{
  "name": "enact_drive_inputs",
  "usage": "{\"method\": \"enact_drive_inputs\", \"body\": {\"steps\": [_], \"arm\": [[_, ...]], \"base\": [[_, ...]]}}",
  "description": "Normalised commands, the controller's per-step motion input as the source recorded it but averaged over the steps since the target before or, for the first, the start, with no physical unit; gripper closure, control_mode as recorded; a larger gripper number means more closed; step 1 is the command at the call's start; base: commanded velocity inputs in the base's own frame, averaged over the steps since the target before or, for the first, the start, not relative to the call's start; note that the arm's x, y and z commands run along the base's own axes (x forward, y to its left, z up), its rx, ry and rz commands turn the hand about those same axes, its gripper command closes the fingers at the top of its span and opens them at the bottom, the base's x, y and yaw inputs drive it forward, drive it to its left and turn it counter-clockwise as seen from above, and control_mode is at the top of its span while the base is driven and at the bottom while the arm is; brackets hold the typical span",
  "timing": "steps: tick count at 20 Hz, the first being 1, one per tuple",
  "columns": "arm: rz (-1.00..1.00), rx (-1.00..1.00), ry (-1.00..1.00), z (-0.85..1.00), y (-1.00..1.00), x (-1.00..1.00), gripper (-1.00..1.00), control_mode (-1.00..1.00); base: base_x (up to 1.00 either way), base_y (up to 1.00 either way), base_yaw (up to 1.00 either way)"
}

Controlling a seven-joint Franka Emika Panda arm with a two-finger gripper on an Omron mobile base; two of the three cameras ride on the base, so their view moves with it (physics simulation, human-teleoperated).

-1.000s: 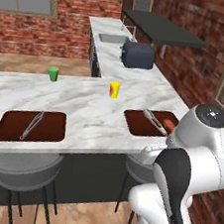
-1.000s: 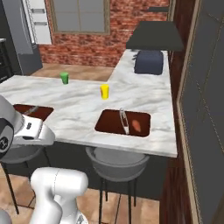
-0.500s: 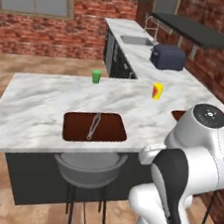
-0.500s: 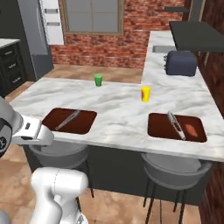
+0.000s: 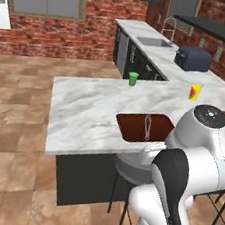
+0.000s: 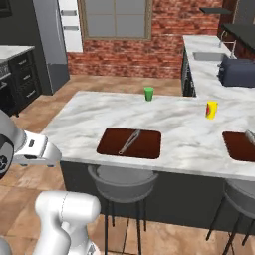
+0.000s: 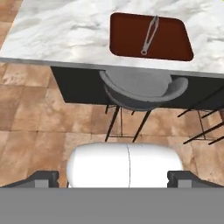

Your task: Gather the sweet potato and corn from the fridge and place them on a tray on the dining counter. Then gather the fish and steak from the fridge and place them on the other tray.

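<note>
1. The dining counter was a long white marble surface with grey veins on a dark base.
2. A dark reddish-brown tray lay flat near the front edge of the surface, and a pair of grey tongs lay inside it.
3. A second tray sat further right at the edge of the right base view, with the end of a grey tool on it.
4. A grey stool stood right below the first tray.
5. A green cup and a yellow-and-red cup stood further back on the surface, well apart.
6. The tall grey fridge stood far off on the left by the brick wall.
7. The gripper hung wide apart over the brown floor and grasped nothing.
</note>
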Motion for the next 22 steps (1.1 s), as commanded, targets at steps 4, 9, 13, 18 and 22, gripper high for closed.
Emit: {"method": "enact_drive_inputs", "body": {"steps": [4, 9, 13, 18, 22], "arm": [[0.0, 0.0, 0.0, 0.0, 0.0, 0.0, -1.0, 1.0], [0.0, 0.0, 0.0, 0.0, 0.0, 0.0, -1.0, 1.0], [0.0, 0.0, 0.0, 0.0, 0.0, 0.0, -1.0, 1.0], [0.0, 0.0, 0.0, 0.0, 0.0, 0.0, -1.0, 1.0], [0.0, 0.0, 0.0, 0.0, 0.0, 0.0, -1.0, 1.0]], "base": [[0.26, 1.0, -0.12], [0.39, 1.0, -0.15], [0.44, 1.0, -0.16], [0.53, 1.0, -0.18], [0.72, 1.0, -0.21]]}}
